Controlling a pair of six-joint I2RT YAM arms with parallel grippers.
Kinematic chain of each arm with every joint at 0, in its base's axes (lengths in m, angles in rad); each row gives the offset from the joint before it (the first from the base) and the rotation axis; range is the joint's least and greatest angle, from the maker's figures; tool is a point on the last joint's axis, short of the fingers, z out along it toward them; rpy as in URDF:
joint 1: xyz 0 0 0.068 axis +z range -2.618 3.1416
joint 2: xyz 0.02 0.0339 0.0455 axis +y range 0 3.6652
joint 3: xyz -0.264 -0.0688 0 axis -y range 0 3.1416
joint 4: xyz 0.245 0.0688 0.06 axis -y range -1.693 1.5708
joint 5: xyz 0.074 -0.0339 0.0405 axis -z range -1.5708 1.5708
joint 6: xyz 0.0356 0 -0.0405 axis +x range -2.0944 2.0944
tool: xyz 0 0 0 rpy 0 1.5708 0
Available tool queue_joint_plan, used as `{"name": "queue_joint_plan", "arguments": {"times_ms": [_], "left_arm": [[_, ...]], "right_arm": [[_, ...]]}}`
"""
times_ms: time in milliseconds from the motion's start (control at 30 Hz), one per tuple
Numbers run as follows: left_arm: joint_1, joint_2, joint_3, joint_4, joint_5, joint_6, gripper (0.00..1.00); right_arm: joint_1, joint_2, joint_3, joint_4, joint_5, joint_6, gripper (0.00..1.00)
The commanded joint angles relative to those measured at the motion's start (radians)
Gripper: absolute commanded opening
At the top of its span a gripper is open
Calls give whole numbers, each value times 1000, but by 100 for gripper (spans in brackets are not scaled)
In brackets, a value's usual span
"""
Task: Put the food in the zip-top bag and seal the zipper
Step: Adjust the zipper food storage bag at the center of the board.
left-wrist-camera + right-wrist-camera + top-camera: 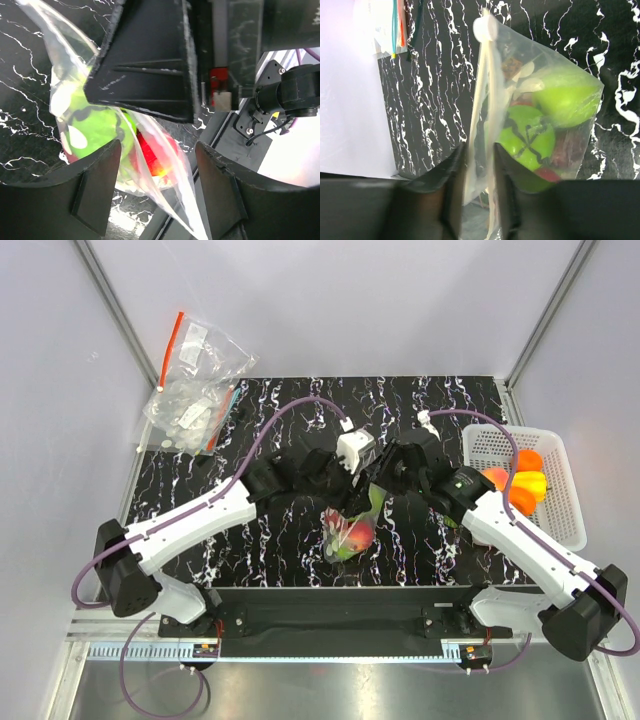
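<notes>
Zip-top bag (535, 115) pinched by right hand (480, 165); more food (522, 485) in basket (565, 530).

The right gripper (479, 150) pinches the zipper (482, 85) at the edge of the zip-top bag (502, 50), with its dark jaws close on both sides. Inside the bag is the food (565, 95): green pieces, one red, and one darker, perhaps purple. Behind it is the black marbled worktop (435, 100).
</notes>
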Motion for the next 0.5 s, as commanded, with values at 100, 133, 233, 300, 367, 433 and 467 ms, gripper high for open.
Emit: {"name": "queue_joint_plan", "arguments": {"times_ms": [100,133,233,300,367,433,467], "left_arm": [[-23,25,74,-36,-84,28,68],[-28,30,80,-52,-116,33,68],[-65,43,99,-86,-194,40,69],[-92,62,119,-112,-253,39,69],[-109,77,125,-134,-310,42,68],[-121,85,136,-143,-351,36,64],[-124,91,142,-148,-365,33,62]], "right_arm": [[8,6,56,0,16,14,20],[8,6,56,0,16,14,15],[8,0,55,5,15,21,11],[8,-2,53,10,12,24,9],[8,-1,56,11,2,26,7],[8,-4,56,13,-1,27,6],[8,-4,56,14,-1,29,6]]}}
